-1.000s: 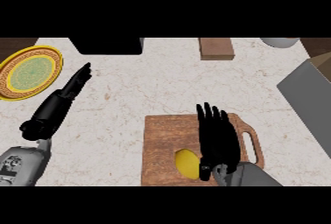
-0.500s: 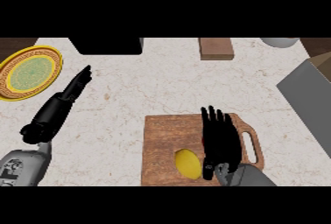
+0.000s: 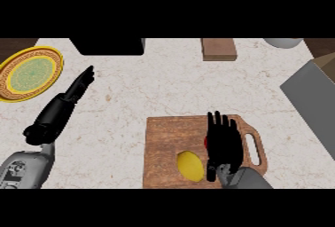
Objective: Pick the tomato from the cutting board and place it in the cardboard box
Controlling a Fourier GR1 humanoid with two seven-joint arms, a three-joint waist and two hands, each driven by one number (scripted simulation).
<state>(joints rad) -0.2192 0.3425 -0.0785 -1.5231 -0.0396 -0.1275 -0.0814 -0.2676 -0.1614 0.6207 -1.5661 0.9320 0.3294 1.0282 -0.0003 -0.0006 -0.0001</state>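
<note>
On the cutting board (image 3: 163, 146), right hand (image 3: 222, 142) covers the tomato (image 3: 207, 142), fingers (image 3: 219, 126) straight, holding nothing. Curl around it before lifting; box is at 2 o'clock.

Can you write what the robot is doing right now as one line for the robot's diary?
right hand open over cutting board, covering most of red tomato | yellow item beside it | left hand open, resting near plate | tomato not lifted yet
</note>
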